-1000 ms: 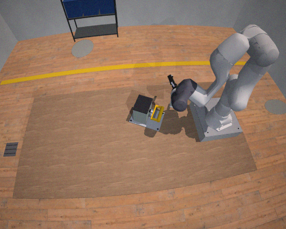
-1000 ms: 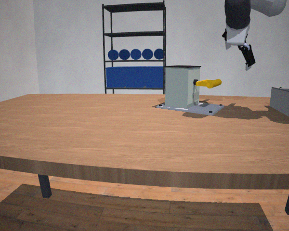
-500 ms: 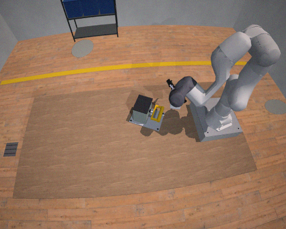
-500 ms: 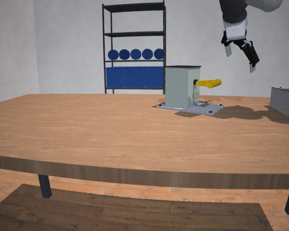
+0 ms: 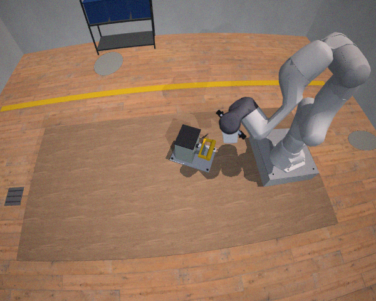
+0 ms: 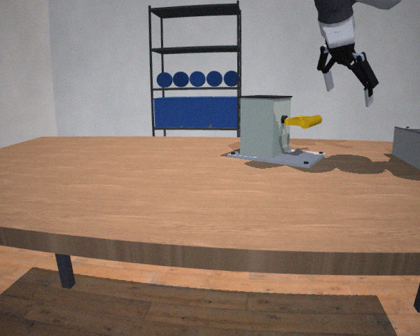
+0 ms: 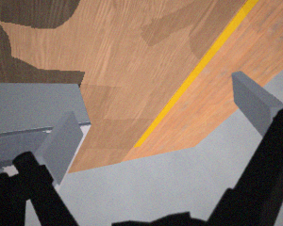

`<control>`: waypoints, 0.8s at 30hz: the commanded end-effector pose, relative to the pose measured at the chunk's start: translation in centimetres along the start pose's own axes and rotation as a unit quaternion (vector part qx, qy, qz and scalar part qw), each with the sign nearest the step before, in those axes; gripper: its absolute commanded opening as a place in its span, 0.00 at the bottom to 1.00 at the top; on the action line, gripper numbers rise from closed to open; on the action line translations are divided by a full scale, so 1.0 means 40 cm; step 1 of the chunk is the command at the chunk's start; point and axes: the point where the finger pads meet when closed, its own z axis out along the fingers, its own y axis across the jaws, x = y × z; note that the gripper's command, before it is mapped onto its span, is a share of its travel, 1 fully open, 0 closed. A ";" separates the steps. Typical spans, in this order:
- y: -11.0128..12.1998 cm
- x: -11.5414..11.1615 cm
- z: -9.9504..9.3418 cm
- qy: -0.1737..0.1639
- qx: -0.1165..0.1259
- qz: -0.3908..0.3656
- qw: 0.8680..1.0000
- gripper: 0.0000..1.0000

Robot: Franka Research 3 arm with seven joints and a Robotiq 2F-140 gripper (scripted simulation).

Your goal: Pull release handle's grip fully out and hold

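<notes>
a: exterior view: gripper [image 6: 348,89] spread wide, empty, up right of the yellow grip [image 6: 304,121], which sits near its housing [image 6: 262,124].
b: risk: descending misaligned, fingers strike the bar.
</notes>
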 end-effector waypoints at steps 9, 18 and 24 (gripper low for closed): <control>-0.029 0.074 -0.045 0.069 0.049 -0.104 0.991 1.00; -0.039 0.144 -0.105 0.141 0.074 -0.150 0.976 1.00; -0.036 0.180 -0.140 0.181 0.080 -0.171 0.965 1.00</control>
